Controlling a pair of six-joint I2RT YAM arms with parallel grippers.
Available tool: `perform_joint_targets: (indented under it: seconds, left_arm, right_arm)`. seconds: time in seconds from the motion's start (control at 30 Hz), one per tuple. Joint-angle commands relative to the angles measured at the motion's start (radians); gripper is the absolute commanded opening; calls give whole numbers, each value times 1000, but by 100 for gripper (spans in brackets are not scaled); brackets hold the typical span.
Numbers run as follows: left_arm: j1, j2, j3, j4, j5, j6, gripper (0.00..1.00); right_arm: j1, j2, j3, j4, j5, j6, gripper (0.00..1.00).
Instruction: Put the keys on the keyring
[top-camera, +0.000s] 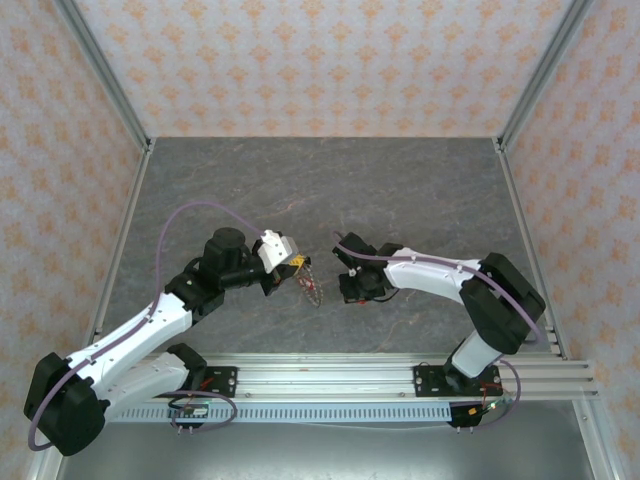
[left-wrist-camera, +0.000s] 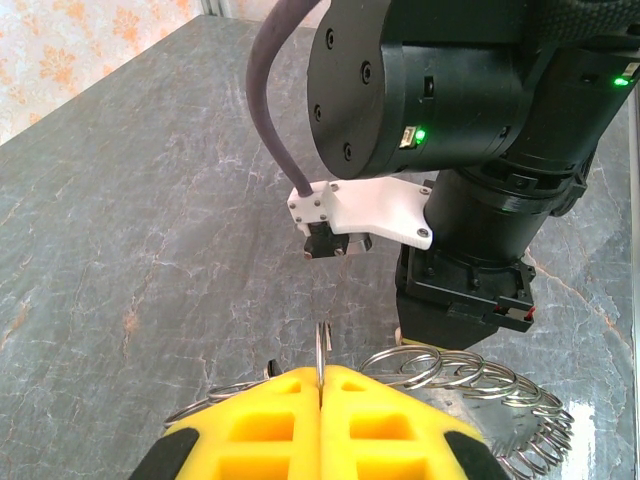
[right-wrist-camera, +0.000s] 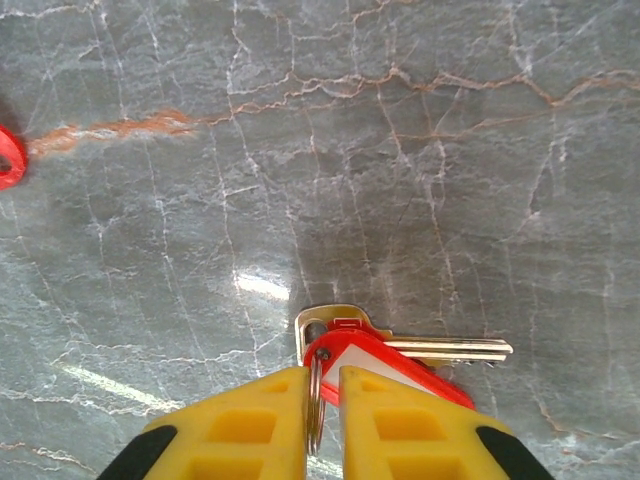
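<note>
1. Your left gripper (left-wrist-camera: 322, 372) is clamped on the keyring (left-wrist-camera: 320, 345), its thin wire upright between the pads.
2. Your right gripper (right-wrist-camera: 322, 385) stands a sliver apart around the loop of a red-tagged key (right-wrist-camera: 400, 358) just ahead. It is not gripped yet.
3. Your left arm (top-camera: 150, 325) and right arm (top-camera: 440, 275) bend inward, the grippers facing, near but apart.

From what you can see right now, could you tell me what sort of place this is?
Most likely a robot test cell in a lab: a grey stone-look tabletop boxed in by aluminium posts and patterned wall panels, with two arms bolted to a metal rail at its near edge.
</note>
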Motion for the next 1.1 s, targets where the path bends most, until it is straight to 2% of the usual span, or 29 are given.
perform_joint_targets:
  seconds: [0.0, 0.2, 0.57, 0.83, 0.97, 1.07]
  left_arm:
    - [8, -6, 32, 17, 0, 8, 0]
    - [8, -2, 34, 17, 0, 10, 0]
    - [8, -8, 31, 16, 0, 6, 0]
    - [8, -8, 33, 12, 0, 9, 0]
    - [8, -9, 34, 5, 2, 11, 0]
    - [8, -10, 36, -5, 3, 16, 0]
  right_arm:
    - [3, 15, -1, 0, 14, 9, 14]
    - [3, 4, -2, -2, 18, 11, 12]
    - [3, -9, -10, -12, 13, 19, 14]
    - [3, -23, -6, -16, 13, 18, 7]
    - [3, -80, -6, -17, 37, -6, 4]
    - [-6, -201, -26, 24, 55, -33, 0]
